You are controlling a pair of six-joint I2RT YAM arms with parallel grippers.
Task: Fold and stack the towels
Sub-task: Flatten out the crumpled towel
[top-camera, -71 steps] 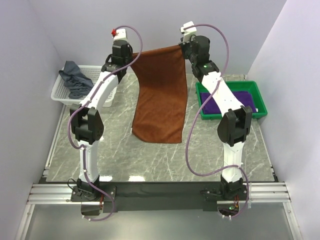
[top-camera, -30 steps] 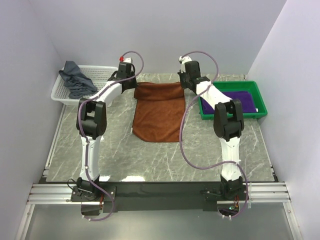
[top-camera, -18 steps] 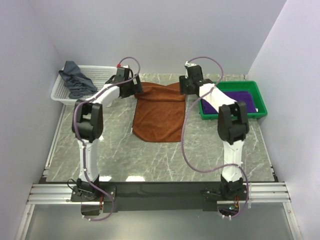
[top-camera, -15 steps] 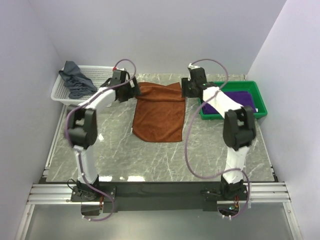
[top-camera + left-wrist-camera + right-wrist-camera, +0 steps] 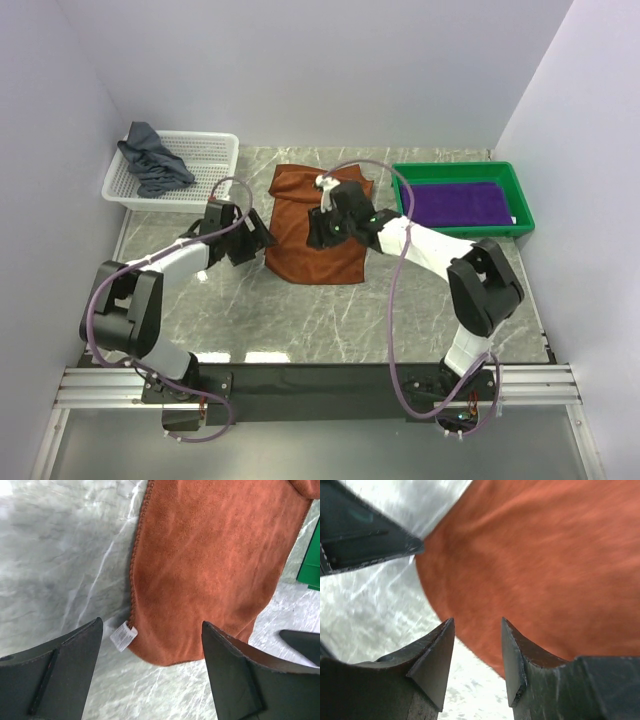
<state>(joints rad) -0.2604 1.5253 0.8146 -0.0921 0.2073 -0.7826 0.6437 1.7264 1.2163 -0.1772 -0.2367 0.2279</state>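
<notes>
From above, the rust-brown towel (image 5: 322,240) lies on the table (image 5: 300,320) with its far end folded over, between the two arms. It is not fully folded yet. A purple towel (image 5: 462,203) lies in the green tray (image 5: 520,222). A grey-blue towel (image 5: 150,162) sits bunched in the white basket (image 5: 215,150). The left gripper (image 5: 252,238) is low, just beside the brown towel's left edge. The right gripper (image 5: 316,232) is low over the towel.

The left wrist view shows its two fingers spread wide, holding nothing. The towel's near corner, with a small white tag (image 5: 123,635), is right below.

The right wrist view shows its two fingers a little apart with nothing between them, over the towel's near edge.

I think the folding step is under way. Next, each gripper should pinch a near corner, lift it, and carry it over to the far edge, keeping both sides even.
</notes>
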